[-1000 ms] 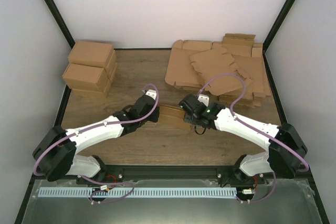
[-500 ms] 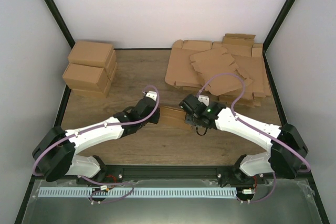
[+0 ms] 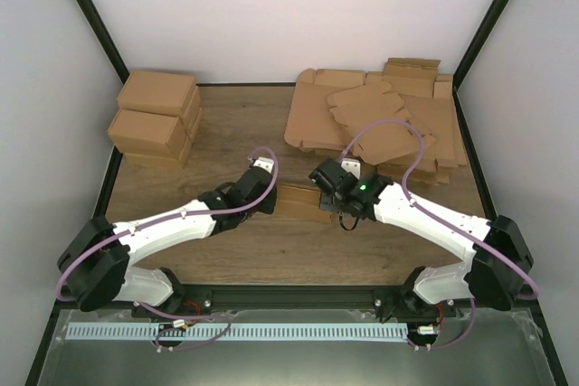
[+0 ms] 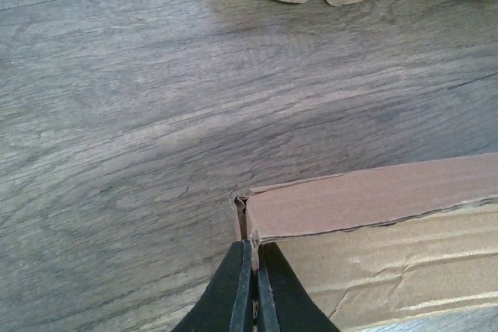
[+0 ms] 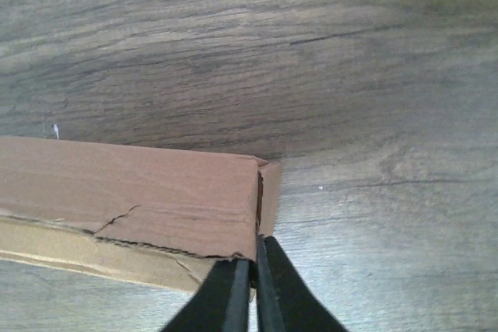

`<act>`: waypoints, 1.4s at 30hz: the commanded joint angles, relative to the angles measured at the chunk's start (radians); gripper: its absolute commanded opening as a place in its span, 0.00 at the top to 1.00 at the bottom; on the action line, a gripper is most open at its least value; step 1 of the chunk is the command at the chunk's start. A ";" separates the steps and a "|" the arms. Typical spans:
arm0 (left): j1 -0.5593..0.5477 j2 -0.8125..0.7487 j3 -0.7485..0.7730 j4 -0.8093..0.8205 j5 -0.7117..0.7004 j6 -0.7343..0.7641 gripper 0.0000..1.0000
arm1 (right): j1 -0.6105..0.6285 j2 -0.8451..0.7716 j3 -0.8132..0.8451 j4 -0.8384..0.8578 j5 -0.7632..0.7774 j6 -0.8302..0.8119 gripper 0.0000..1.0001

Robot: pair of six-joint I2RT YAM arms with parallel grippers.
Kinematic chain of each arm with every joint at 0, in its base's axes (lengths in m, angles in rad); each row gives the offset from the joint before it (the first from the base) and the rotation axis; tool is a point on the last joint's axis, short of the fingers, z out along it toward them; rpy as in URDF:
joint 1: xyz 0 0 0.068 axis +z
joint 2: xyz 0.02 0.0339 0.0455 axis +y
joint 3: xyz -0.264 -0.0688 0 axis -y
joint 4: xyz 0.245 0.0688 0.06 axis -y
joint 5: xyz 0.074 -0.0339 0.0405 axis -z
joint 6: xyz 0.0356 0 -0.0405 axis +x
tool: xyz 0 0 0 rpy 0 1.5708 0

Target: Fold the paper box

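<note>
Two arms are on the paper box, which sits near the middle of the table, pretty much right between them. It looks folded up into a shallow carton with its lid down, so I can't see if anything's inside.

The left gripper is at the box's left end, fingers squeezed together with the tips right against the corner. I can't tell if any cardboard is caught between them.

The right gripper is at the other end, fingers just a sliver apart, and the little end flap seems to run down into that gap, so it's pinching the box there.

A stack of made-up cartons sits at the far left. A messy pile of flat blanks is at the far right, reaching nearly to the box.
</note>
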 commanded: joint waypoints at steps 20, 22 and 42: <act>-0.047 0.058 -0.078 -0.066 0.031 -0.054 0.96 | 0.012 -0.022 -0.144 0.055 -0.073 0.045 0.99; -0.049 0.061 -0.092 -0.041 0.034 -0.058 0.96 | 0.012 -0.020 -0.152 0.068 -0.075 0.042 0.99; -0.052 -0.138 -0.054 -0.153 -0.007 -0.097 0.54 | 0.012 -0.049 -0.162 0.172 -0.012 -0.054 0.99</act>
